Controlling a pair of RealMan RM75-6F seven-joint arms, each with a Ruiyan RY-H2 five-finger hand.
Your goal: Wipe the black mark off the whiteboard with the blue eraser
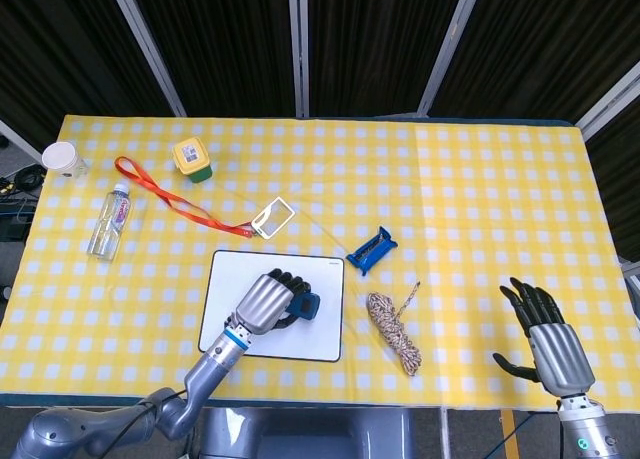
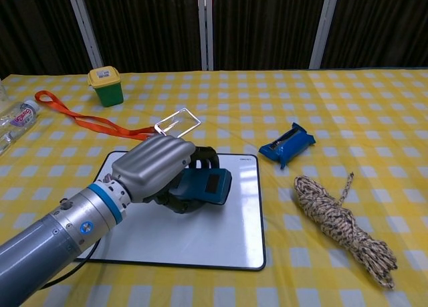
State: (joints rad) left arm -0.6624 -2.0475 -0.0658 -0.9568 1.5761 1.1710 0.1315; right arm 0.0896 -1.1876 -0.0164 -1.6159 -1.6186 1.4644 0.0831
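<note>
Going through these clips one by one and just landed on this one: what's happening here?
The left hand grips the blue eraser and holds it down on the whiteboard, toward the board's right half. No black mark shows on the bare parts of the board; whatever lies under the hand is hidden. The right hand hangs open near the table's right front corner, holding nothing. A coil of rope lies right of the board.

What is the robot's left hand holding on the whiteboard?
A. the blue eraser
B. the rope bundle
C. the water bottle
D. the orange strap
A. The left hand grips the blue eraser on the whiteboard; the orange strap, the rope bundle and the water bottle all lie away from it.
</note>
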